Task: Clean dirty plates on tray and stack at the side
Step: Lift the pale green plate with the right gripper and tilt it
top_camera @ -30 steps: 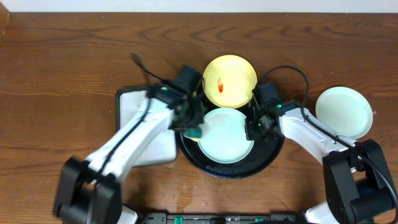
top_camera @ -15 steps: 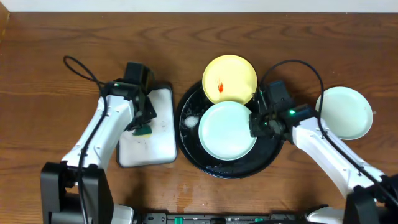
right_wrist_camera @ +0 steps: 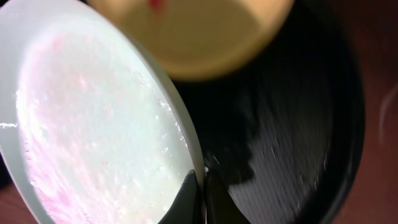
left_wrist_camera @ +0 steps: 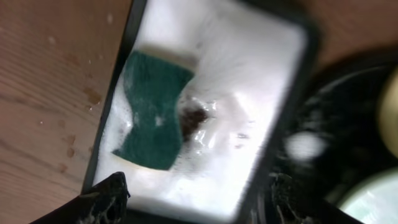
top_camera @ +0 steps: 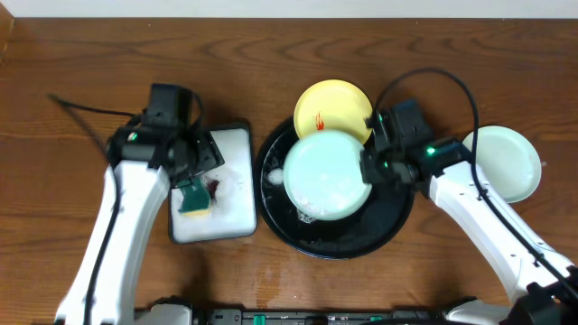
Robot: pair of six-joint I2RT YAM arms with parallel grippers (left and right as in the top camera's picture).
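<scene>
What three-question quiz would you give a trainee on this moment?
1. True or false: the left gripper is holding the green sponge.
2. Fill in: the yellow plate bears a ___ smear.
3. Multiple choice: the right gripper is closed on the rim of: A the yellow plate; B the mint plate over the black tray; C nothing.

Key:
1. False. The gripper is open and the sponge lies on the white tray.
2. Red.
3. B.
</scene>
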